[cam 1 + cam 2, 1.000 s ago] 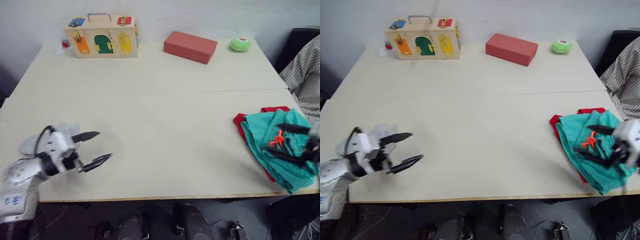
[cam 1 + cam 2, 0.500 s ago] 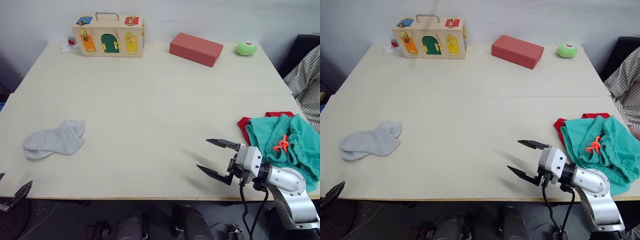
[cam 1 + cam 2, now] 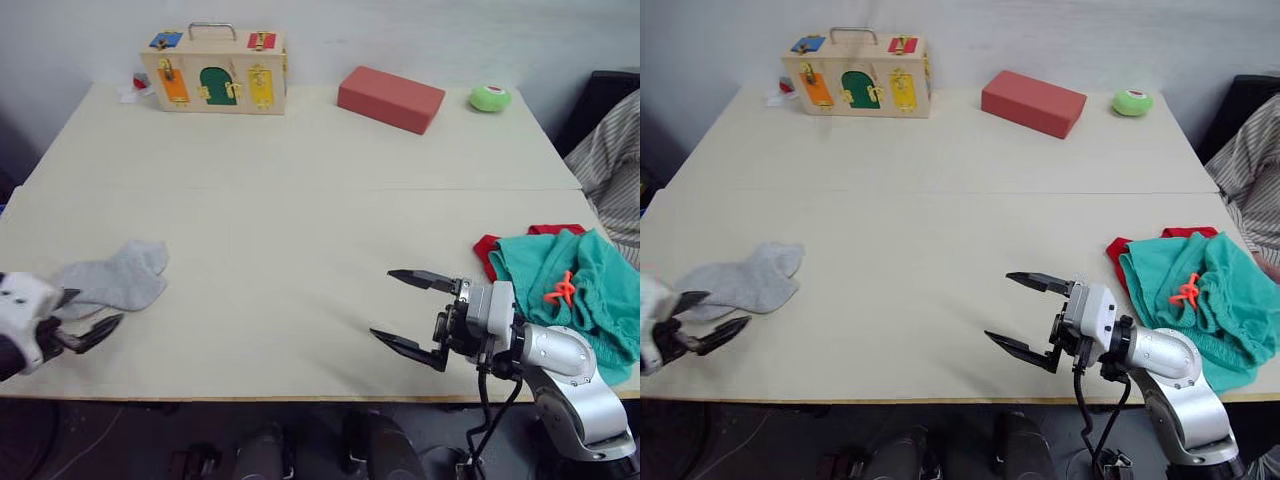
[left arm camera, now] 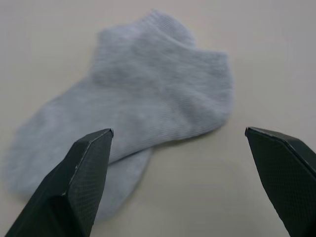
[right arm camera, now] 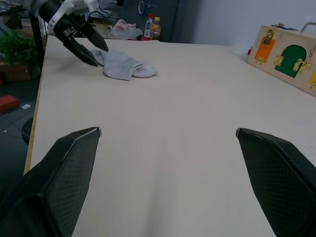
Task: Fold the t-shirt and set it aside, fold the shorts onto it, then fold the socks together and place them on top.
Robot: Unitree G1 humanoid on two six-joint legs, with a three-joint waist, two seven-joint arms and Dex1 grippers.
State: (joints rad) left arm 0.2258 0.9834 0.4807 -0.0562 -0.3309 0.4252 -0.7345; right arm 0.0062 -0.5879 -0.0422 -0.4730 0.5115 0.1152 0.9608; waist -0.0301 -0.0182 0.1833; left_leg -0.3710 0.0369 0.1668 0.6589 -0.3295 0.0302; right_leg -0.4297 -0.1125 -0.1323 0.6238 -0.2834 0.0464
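The left end effector point(image 3: 85, 322) hangs at the near left edge of the table point(image 3: 300, 200) with its two black fingers spread, gripping nothing. Its tips point at the socks point(image 3: 112, 280), which lie just ahead of it. In the left wrist view the socks point(image 4: 143, 113) sit between the parted fingers, one grey sock lying partly over the other, flat on the table and not yet gripped.

The right end effector point(image 3: 410, 312) hovers over bare table near the front edge, right of centre, its fingers also wide apart and empty. It points toward the left end effector point(image 5: 79, 37) and the socks point(image 5: 126, 64) at the far end of the table, as the right wrist view shows.

Just to its right, at the near right corner, the shorts point(image 3: 570, 300) lie on top of the t-shirt point(image 3: 487, 247), the orange drawstring showing and only a red edge peeking out beneath. The shorts look bunched rather than neatly squared, but they rest on the shirt as the task asks.

Judging from this, the first two stages seem done: t-shirt set aside, shorts laid on it. What is left is the last stage. The socks appear overlapped already, yet they lie well apart from the pile and have to be gathered, carried across the table and set on the shorts.
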